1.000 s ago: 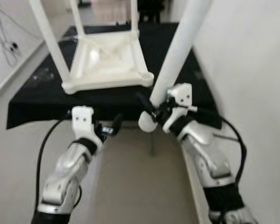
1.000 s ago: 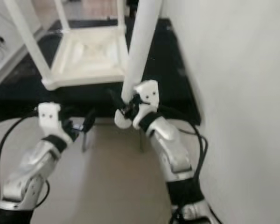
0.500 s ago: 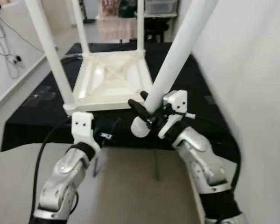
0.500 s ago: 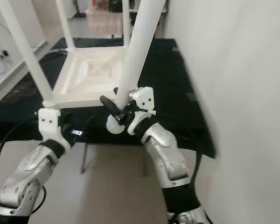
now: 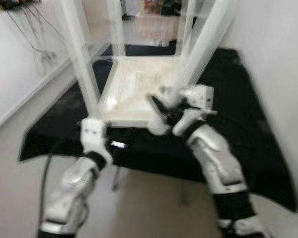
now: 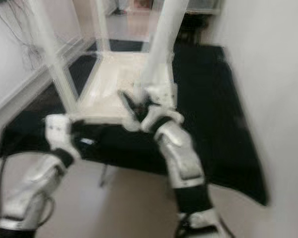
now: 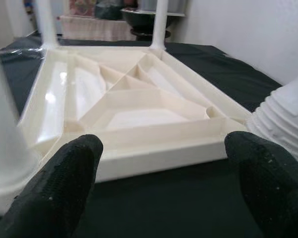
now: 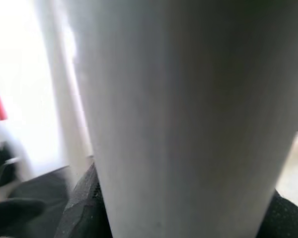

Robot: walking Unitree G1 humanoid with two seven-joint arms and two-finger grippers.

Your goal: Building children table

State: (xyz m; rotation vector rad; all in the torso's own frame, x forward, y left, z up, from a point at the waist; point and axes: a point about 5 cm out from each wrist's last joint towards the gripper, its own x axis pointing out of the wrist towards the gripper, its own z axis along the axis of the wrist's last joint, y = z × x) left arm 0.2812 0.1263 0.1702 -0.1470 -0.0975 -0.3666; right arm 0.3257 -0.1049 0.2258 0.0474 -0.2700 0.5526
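Note:
A white children's table top [image 5: 139, 91] lies upside down on a black-covered table [image 5: 248, 124], with three white legs standing up from its corners. My right gripper [image 5: 161, 111] is shut on a fourth white leg [image 5: 204, 47]. It holds the leg tilted, low end by the top's near right corner. That ribbed end [image 7: 288, 126] shows in the left wrist view. The leg [image 8: 188, 114] sits between dark fingers [image 8: 84, 208] in the right wrist view. My left gripper [image 7: 164, 183] is open and holds nothing, just before the top's near edge [image 7: 154, 158]. Both eye views are blurred.
A white wall [image 5: 283, 59] runs close along the right of the table. Cables [image 5: 37, 42] hang on the wall at the left. Pale floor [image 5: 149, 208] lies under my arms, in front of the table's front edge.
The whole view has shifted and blurred, so the camera has moved closer to the table. The right gripper has carried the leg's low end from before the table's edge up to the top's near right corner.

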